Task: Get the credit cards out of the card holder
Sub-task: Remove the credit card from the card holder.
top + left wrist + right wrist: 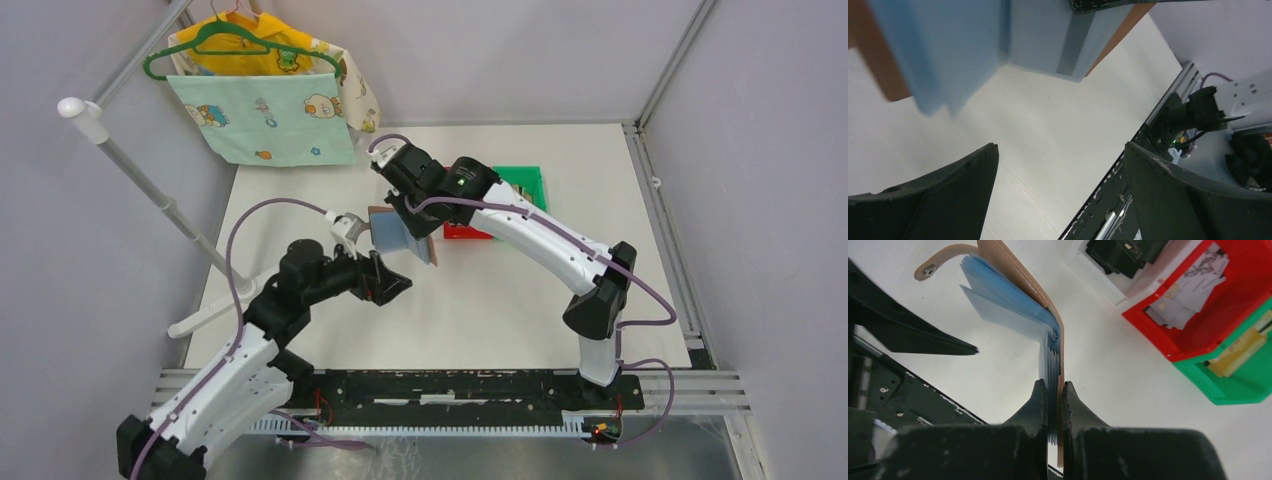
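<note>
One card holder (998, 290), tan leathery cover with a rounded snap tab and glossy blue sleeves fanned out, hangs above the matte white table (480, 300), pinched edge-on by the right gripper (1053, 390). Left gripper (1060, 147) gapes wide, empty, just beside it.

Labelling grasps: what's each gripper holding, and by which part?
Right gripper is shut on the card holder, pinching one tan cover and the blue sleeves beside it, at the end away from the tab. Left gripper is open, holding nothing.
</note>
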Motion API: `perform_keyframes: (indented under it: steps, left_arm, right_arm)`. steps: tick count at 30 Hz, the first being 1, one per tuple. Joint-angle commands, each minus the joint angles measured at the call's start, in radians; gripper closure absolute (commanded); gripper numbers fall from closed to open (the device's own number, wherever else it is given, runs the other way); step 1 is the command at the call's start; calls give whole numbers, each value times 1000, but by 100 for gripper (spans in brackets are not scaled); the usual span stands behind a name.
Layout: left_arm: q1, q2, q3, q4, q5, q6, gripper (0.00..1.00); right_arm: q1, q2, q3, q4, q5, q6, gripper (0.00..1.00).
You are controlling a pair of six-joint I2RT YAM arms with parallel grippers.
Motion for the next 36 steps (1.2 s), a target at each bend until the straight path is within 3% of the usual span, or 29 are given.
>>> perform_keyframes:
  steps: [1, 7, 18, 23, 36]
  left_arm:
    - [-102, 74, 55, 78, -228, 39, 0]
    - [-117, 79, 47, 58, -284, -82, 0]
    - [-64, -23, 131, 71, -163, -222, 0]
    - [-37, -17, 160, 93, -136, -291, 1]
    - [7, -16, 266, 115, -79, -342, 6]
  right_arm:
    - [-4, -91, -80, 187, -97, 78, 100]
    - [-10, -143, -130, 259, -203, 100, 100]
    - [-99, -460, -589, 697, -505, 227, 100]
    - [-111, -520, -694, 855, -624, 310, 100]
    - [-144, -676, -985, 1291, -721, 487, 100]
